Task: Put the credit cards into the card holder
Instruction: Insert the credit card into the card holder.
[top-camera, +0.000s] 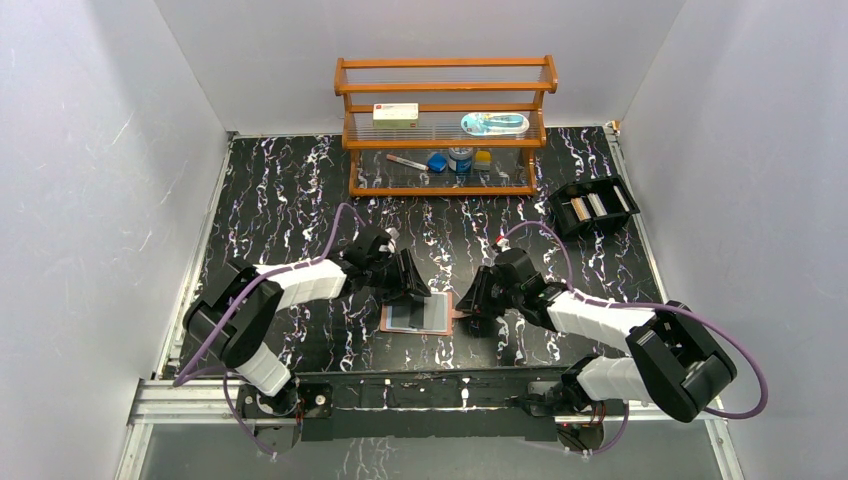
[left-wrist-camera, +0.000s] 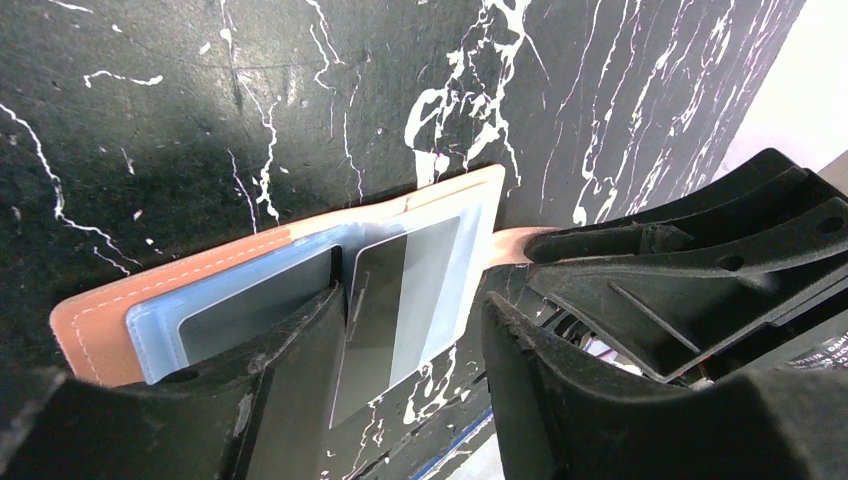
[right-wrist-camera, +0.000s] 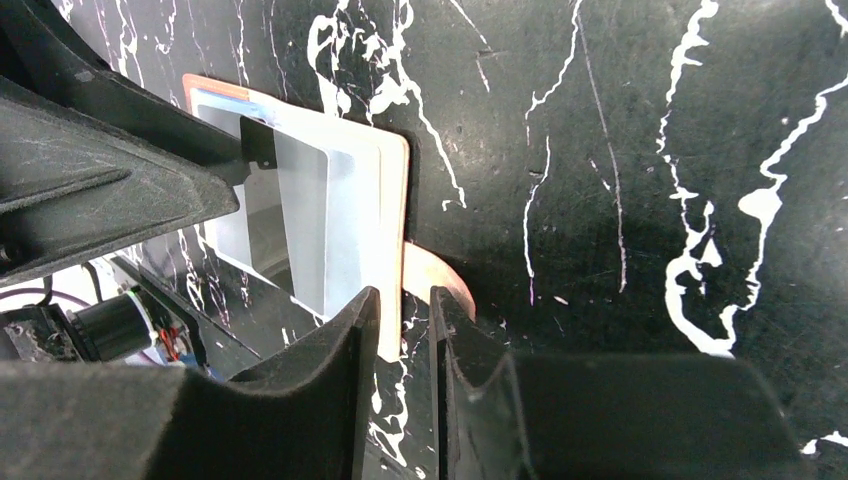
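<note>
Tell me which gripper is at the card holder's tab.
The right gripper, its jaws part open at the card holder's tab; the left gripper stands open over a card.

tan card holder (left-wrist-camera: 190, 275) open on marbled table (left-wrist-camera: 300, 90), grey card (left-wrist-camera: 405, 285) jutting from sleeve, left hand (left-wrist-camera: 412, 340) parted around it

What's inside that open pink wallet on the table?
Bluish clear sleeves and a grey card sticking partly out of one. The left gripper hides part of the wallet's far edge.

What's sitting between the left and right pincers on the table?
The open card holder, lying flat, with a grey card on it overhanging one edge. The top view shows it filling the gap; both wrist views confirm.
</note>
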